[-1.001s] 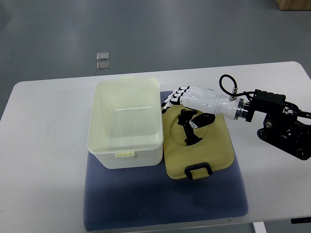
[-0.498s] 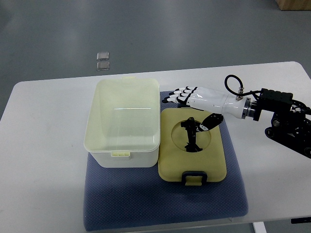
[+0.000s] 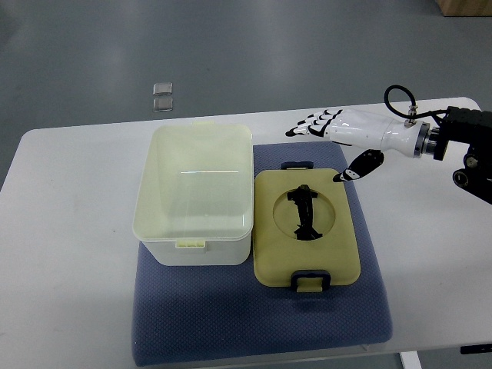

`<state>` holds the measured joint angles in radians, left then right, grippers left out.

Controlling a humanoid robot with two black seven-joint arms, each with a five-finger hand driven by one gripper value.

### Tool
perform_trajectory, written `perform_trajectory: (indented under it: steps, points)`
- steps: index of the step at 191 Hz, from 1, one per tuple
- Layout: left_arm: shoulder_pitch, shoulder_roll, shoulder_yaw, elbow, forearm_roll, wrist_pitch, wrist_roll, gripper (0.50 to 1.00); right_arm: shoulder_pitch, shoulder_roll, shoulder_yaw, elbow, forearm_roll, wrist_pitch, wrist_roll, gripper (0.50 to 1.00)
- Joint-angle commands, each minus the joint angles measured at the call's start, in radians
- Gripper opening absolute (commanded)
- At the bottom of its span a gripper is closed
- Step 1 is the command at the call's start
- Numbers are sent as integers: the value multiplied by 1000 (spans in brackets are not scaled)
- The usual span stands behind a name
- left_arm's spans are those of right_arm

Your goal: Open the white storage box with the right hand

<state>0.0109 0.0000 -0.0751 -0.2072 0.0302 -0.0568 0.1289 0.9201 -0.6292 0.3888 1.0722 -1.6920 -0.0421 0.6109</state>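
The storage box [image 3: 194, 196] is seen standing open on the left part of a blue mat [image 3: 261, 323], and nothing can be made out inside it. Its lid [image 3: 306, 228] is laid flat on the mat just beside the box's right wall, with a black handle [image 3: 304, 214] in a round recess and black clips at its far and near edges. The mat is spread on a white table [image 3: 69, 254]. The right hand [image 3: 338, 138] is held above the table, beyond the lid's far right corner and apart from it; the fingers are stretched out and relaxed, the thumb pointed down toward the lid, and nothing is grasped. Two small clear squares [image 3: 162, 96] are seen on the grey floor beyond the table.
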Motion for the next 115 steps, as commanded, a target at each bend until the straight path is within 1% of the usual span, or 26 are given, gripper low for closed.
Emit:
perform_trajectory:
  steps: [1, 13, 22, 30, 31, 33, 40, 45, 65, 69, 80, 86, 88, 99, 107, 115]
  points:
    - [0, 0, 0, 0, 0, 0, 0, 1000, 19, 8, 56, -46, 69, 4, 0, 930]
    - [0, 0, 0, 0, -1, 0, 0, 1000, 19, 13, 101, -72, 178, 10, 0, 930]
    - [0, 0, 0, 0, -1, 0, 0, 1000, 22, 16, 116, -86, 272, 19, -17, 930]
    - [0, 0, 0, -1, 0, 0, 0, 1000, 23, 16, 125, -97, 373, 25, -54, 930]
    - [0, 0, 0, -1, 0, 0, 0, 1000, 23, 16, 128, -101, 397, 25, -66, 930]
    - [0, 0, 0, -1, 0, 0, 0, 1000, 23, 16, 128, -101, 397, 25, -66, 930]
    - [0, 0, 0, -1, 0, 0, 0, 1000, 22, 19, 142, -117, 515, 24, -106, 930]
    - [0, 0, 1, -1, 0, 0, 0, 1000, 20, 23, 153, -123, 577, 25, -123, 930]
    - [0, 0, 1, -3, 0, 0, 0, 1000, 19, 97, 196, -167, 900, 22, -194, 930]
    - [0, 0, 3, -3, 0, 0, 0, 1000, 19, 103, 199, -175, 930, 25, -203, 930]
    - [0, 0, 3, -1, 0, 0, 0, 1000, 16, 135, 216, -202, 1118, 28, -267, 930]
    - [0, 0, 3, -1, 0, 0, 0, 1000, 14, 143, 226, -210, 1213, 28, -302, 930]
    - [0, 0, 3, -1, 0, 0, 0, 1000, 14, 143, 226, -210, 1213, 28, -303, 930]
    - [0, 0, 3, -1, 0, 0, 0, 1000, -1, 151, 245, -216, 1414, 27, -365, 930]
    - [0, 0, 3, -1, 0, 0, 0, 1000, -18, 160, 246, -221, 1540, 25, -392, 930]
    - [0, 0, 3, -1, 0, 0, 0, 1000, -32, 169, 246, -229, 1656, 28, -399, 932]
